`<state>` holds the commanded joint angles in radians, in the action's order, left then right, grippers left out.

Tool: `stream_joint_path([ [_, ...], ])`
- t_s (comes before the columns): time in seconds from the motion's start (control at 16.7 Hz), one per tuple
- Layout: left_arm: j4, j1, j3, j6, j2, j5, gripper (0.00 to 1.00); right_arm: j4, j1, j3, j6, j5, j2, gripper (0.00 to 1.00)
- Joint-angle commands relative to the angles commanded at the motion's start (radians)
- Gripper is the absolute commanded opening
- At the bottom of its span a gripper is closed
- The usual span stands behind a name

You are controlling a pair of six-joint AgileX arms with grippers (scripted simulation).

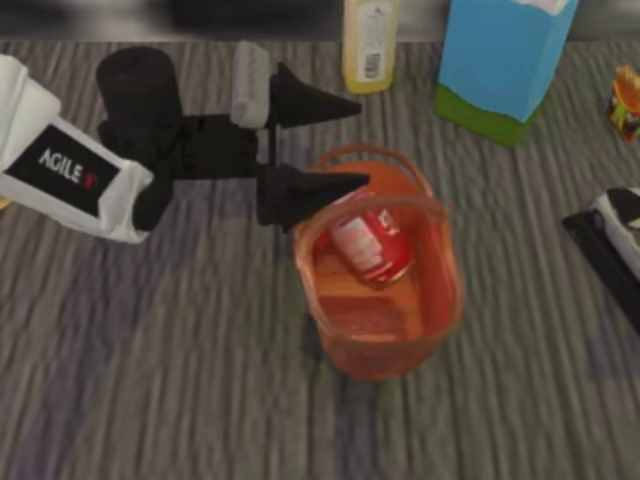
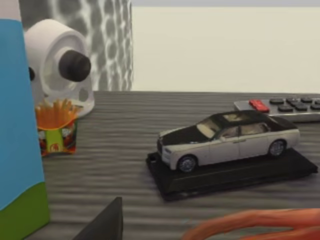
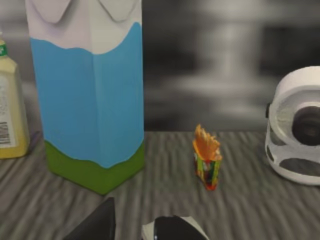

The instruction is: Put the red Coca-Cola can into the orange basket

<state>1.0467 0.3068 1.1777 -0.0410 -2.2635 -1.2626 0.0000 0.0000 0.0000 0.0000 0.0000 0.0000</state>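
The red Coca-Cola can (image 1: 370,245) lies tilted on its side inside the orange basket (image 1: 385,355), under the arched handle (image 1: 375,205). My left gripper (image 1: 345,145) is open and holds nothing. It hovers at the basket's far left rim, with one finger (image 1: 310,185) over the rim and the other finger (image 1: 310,105) beyond the basket. The left wrist view shows part of the basket handle (image 2: 250,220) but not the can. My right arm is outside the top view. Only one dark finger (image 3: 100,225) of its gripper shows, set well off to one side.
A pale yellow bottle (image 1: 370,45) and a blue and green carton (image 1: 505,60) stand at the back. A toy fries box (image 1: 627,100) and a model car on a black base (image 1: 610,235) sit at the right. A remote (image 2: 285,107) lies behind the car.
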Motion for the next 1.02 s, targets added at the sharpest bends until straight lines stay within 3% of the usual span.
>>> stream_joint_path([
  [0.3,-0.005,0.002,-0.002,0.003,0.01,0.006,1.0,-0.009,0.004,0.01,-0.006,-0.001,0.01,1.0],
  [0.48,-0.045,-0.02,-0.029,0.033,0.095,0.058,1.0,-0.091,0.042,0.103,-0.058,-0.003,0.101,1.0],
  [0.78,-0.19,-0.095,-0.145,0.109,0.438,0.254,1.0,-0.358,0.156,0.461,-0.229,-0.004,0.457,1.0],
  [1.02,-0.358,-0.168,-0.307,0.152,0.86,0.48,1.0,-0.641,0.277,0.876,-0.412,-0.002,0.87,1.0],
])
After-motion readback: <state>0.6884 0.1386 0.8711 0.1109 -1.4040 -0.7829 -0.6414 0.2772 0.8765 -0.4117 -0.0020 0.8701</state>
